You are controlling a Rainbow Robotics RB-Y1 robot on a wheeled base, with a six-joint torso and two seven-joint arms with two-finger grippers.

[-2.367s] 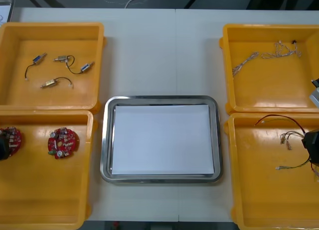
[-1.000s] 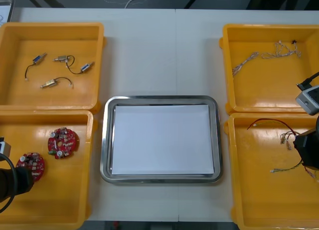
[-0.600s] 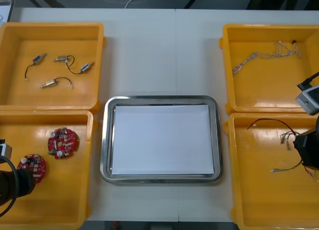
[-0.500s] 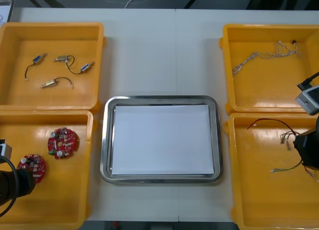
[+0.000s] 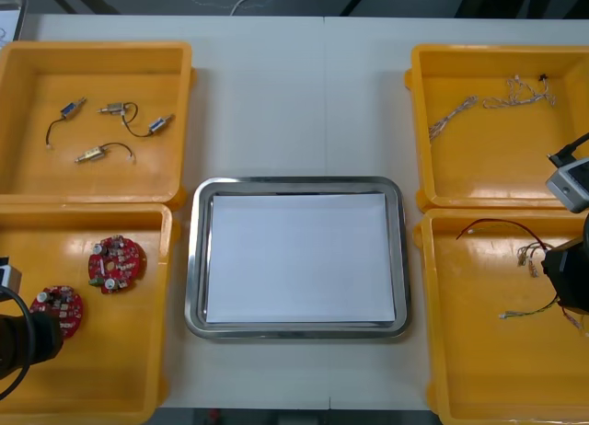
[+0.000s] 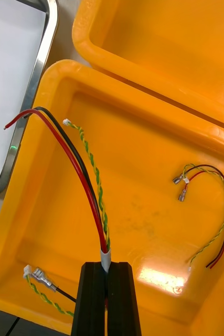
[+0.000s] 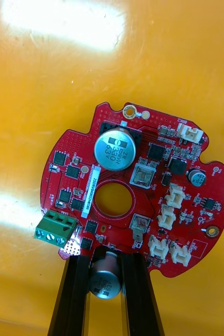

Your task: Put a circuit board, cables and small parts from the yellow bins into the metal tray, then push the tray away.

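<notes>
Since 2.4 s back: circuit board (image 5: pixel 57 310) carried with my left gripper (image 7: pixel 105 257) closer to second board (image 5: pixel 116 262), nearer robot. Left fingers narrow, clamped at board's rim, silver capacitor (image 7: pixel 105 282) between them. Board stiff, light, parts fragile: rim hold suits. Flat disc, face up, reaching straight ahead of fingertips over yellow bin (image 7: pixel 49 63) floor; lifted or resting, cannot tell. My right gripper (image 6: pixel 106 265) almost closed, pinching red, black and green-yellow cable bundle (image 6: pixel 85 178) near its middle. Bundle limp, light; long axis runs ahead of fingers, free ends toward metal tray (image 6: pixel 41 68).

Bright, even overhead light; white glare patches on the yellow bins (image 7: pixel 59 21); faint shadows.
</notes>
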